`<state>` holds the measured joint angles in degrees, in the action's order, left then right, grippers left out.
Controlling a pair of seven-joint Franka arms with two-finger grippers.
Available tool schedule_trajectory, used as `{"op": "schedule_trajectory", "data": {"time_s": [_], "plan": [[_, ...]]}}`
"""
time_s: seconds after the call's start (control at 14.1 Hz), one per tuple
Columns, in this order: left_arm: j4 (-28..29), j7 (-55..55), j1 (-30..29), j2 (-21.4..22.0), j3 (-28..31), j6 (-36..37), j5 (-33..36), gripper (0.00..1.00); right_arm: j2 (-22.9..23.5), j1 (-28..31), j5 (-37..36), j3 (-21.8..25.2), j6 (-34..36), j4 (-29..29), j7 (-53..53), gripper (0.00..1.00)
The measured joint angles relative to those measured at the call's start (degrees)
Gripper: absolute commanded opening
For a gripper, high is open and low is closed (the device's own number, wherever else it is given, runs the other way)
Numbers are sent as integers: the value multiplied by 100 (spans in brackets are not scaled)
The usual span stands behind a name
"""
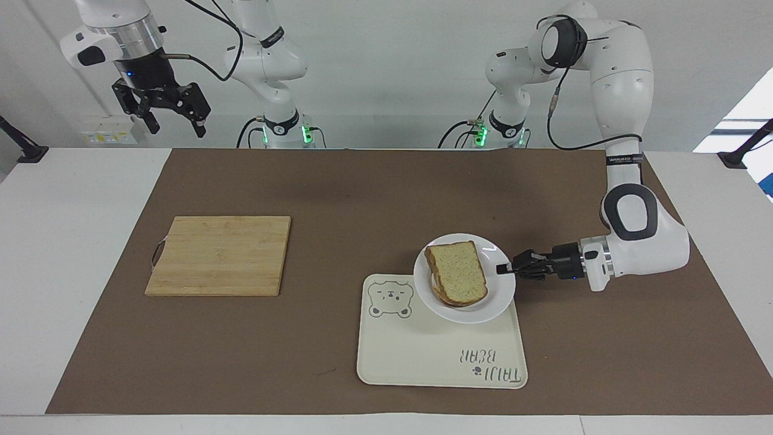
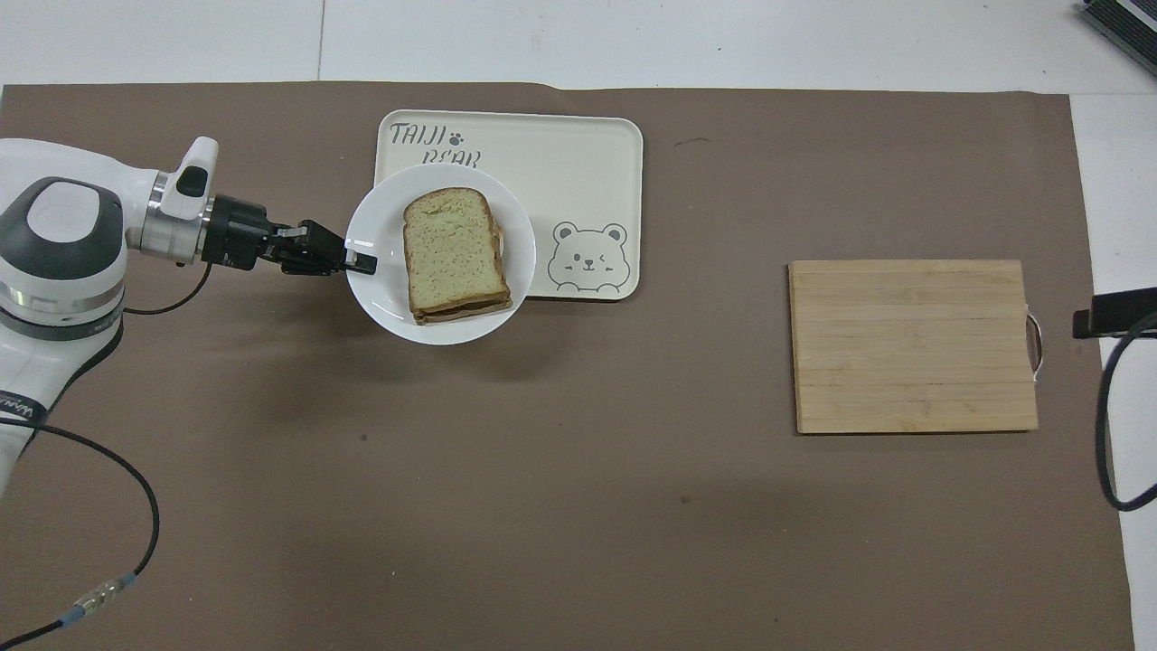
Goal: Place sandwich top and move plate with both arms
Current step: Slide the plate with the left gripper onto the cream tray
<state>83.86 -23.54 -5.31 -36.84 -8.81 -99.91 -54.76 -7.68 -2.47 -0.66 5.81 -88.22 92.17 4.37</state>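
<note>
Facing view. My left gripper (image 1: pixel 502 269) lies low and level, clamped tight on the rim of the plate (image 1: pixel 499 292) at the edge toward the left arm's end of the table. The plate overlaps the corner of the tray (image 1: pixel 423 356) that is nearest the robots, partly over the tray and partly over the brown mat (image 1: pixel 338 199). I cannot tell whether the plate touches the tray or is held just above it. The sandwich top (image 1: pixel 457 272) sits on the stack on the plate, crust edges roughly lined up with the slice below. My right gripper (image 1: pixel 175 118) hangs high in the air with its fingers spread wide and nothing between them, above the table edge nearest the robots at the right arm's end; that arm waits. The cutting board (image 1: pixel 220 255) lies flat on the mat, well apart from the plate.

Overhead view. My left gripper (image 2: pixel 362 263) pinches the plate (image 2: pixel 380 289) rim. The plate covers part of the tray's (image 2: pixel 578 172) lettering; the bear drawing shows just beside it. The sandwich top (image 2: pixel 452 249) faces up, speckled. The cutting board (image 2: pixel 913 346) lies toward the right arm's end. Only a dark sliver of my right gripper (image 2: pixel 1114 314) shows at the frame edge.
</note>
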Motion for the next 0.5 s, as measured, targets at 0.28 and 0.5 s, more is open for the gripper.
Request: {"op": "schedule_trajectory", "data": {"time_s": [0.28,0.5], "plan": [[-362,28,203,-397,-130,-501,-1,0,138,0,-1,3,6,-71,0,100],[-468,37,266,-513,-201,-739,-1,0,149,0,2,3,33,-66,0,100]]}}
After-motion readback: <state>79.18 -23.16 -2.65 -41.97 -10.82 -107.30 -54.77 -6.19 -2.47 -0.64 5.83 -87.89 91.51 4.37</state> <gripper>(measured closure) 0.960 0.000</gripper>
